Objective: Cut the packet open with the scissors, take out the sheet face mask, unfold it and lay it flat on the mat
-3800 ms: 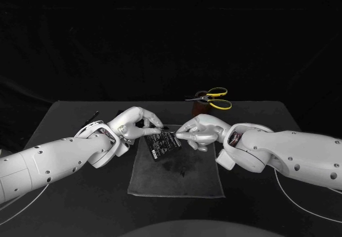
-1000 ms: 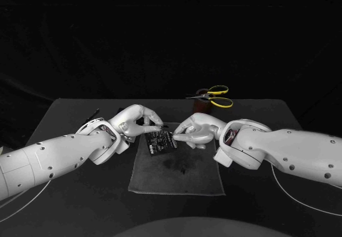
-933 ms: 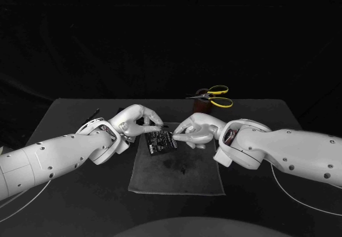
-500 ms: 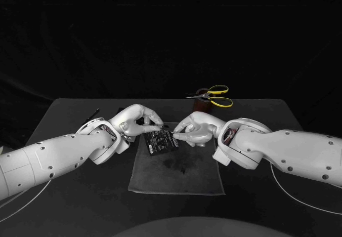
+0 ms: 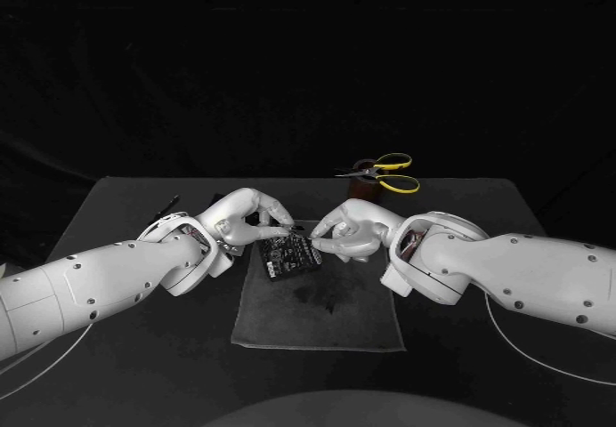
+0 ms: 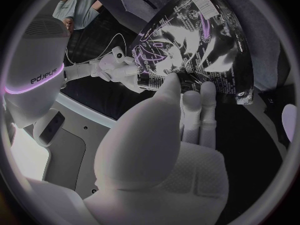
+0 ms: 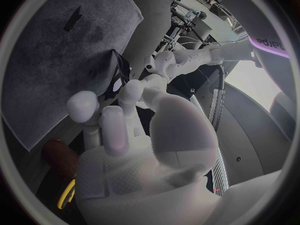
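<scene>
Black table (image 5: 128,267): left hand (image 5: 244,218) and right hand (image 5: 349,229) each grip packet (image 5: 290,256) over mat (image 5: 314,320), likely steadying it; scissors (image 5: 385,174) untouched.

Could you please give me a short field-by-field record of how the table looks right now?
Mat: dark grey rectangular cloth mat, flat on the black table between the arms
Held item: black printed foil packet, over the mat's far end
Left hand: grips the packet's left side
Right hand: pinches the packet's right edge
Scissors: yellow-handled scissors, lying across the top of a brown holder at the table's far side, untouched
Task stage: mask not yet laid on the mat
</scene>
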